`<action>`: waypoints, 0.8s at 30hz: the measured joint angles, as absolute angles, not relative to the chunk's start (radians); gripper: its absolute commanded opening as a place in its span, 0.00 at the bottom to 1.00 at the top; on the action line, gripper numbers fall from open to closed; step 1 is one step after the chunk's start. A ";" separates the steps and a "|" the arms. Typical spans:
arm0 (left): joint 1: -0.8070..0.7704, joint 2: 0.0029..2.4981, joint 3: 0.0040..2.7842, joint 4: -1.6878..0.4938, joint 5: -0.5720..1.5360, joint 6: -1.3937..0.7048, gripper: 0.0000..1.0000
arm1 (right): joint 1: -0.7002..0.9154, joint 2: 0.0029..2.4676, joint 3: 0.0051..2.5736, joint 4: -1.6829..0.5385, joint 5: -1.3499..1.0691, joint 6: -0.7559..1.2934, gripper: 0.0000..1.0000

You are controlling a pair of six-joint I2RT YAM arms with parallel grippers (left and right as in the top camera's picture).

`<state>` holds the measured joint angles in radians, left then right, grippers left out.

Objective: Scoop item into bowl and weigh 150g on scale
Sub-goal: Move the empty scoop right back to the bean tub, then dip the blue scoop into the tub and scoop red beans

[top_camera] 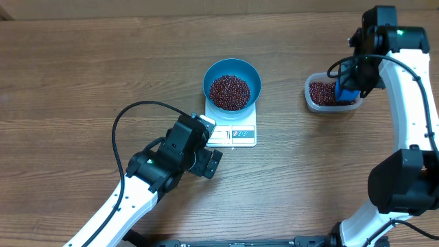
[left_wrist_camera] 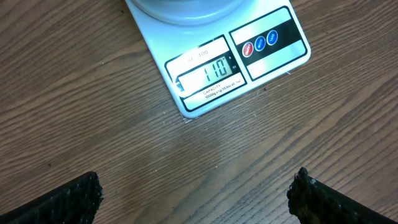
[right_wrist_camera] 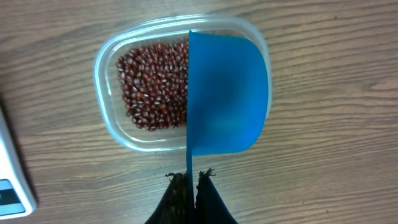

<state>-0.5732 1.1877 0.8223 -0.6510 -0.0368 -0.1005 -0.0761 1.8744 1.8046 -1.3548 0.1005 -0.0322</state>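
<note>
Mid-frame, the round blue bowl [top_camera: 233, 68] of small red-brown beans [top_camera: 230, 92] sits on the white square scale [top_camera: 236, 134]. The left pincer [left_wrist_camera: 196, 190] is wide apart. The right pincer [right_wrist_camera: 193, 180] pinches a blue plastic scoop [right_wrist_camera: 227, 93] over, maybe in, the clear plastic tub [right_wrist_camera: 111, 74].

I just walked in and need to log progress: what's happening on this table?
The robot is weighing out beans. The blue bowl sits on the white scale, partly filled, and the display reads 110, short of the 150 wanted. The right tool is shut on a blue scoop, held over the clear tub of beans. The left tool is open and empty, above the table in front of the scale.
</note>
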 measured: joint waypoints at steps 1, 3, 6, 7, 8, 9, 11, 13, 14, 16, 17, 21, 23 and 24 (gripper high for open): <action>-0.573 1.188 0.822 -0.651 -0.037 -0.101 0.99 | -0.076 1.875 1.792 -1.343 0.105 -0.032 0.04; -0.573 1.188 0.822 -0.651 -0.037 -0.101 1.00 | -0.076 1.875 1.769 -1.318 0.112 -0.032 0.04; -0.573 1.188 0.822 -0.651 -0.037 -0.101 1.00 | -0.076 1.875 1.739 -1.285 0.123 -0.033 0.04; -0.573 1.188 0.822 -0.651 -0.037 -0.101 1.00 | -0.076 1.875 1.726 -1.272 0.129 -0.032 0.04; -0.573 1.188 0.822 -0.651 -0.037 -0.101 0.99 | -0.076 1.875 1.718 -1.268 0.133 -0.033 0.04; -0.573 1.188 0.822 -0.651 -0.037 -0.101 1.00 | -0.076 1.875 1.706 -1.258 0.136 -0.033 0.04; -0.573 1.188 0.822 -0.651 -0.037 -0.101 0.99 | -0.076 1.875 1.690 -1.244 0.139 -0.032 0.04; -0.573 1.188 0.822 -0.651 -0.037 -0.101 1.00 | -0.076 1.875 1.686 -1.233 0.139 -0.033 0.04; -0.573 1.188 0.822 -0.651 -0.037 -0.101 0.99 | -0.076 1.875 1.684 -1.230 0.139 -0.032 0.04; -0.573 1.188 0.822 -0.651 -0.037 -0.101 1.00 | -0.076 1.875 1.682 -1.231 0.137 -0.032 0.04; -0.573 1.188 0.822 -0.651 -0.037 -0.101 0.99 | -0.076 1.875 1.681 -1.230 0.135 -0.032 0.04; -0.573 1.188 0.822 -0.651 -0.037 -0.101 1.00 | -0.076 1.875 1.661 -1.225 0.117 -0.030 0.04; -0.573 1.188 0.822 -0.651 -0.037 -0.101 0.99 | -0.076 1.875 1.647 -1.225 0.105 -0.030 0.04; -0.573 1.188 0.822 -0.651 -0.037 -0.101 0.99 | -0.076 1.875 1.640 -1.227 0.095 -0.030 0.04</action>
<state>-0.5732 1.1877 0.8223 -0.6506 -0.0368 -0.1009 -0.0761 1.8748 1.6398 -1.2270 0.0948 -0.0299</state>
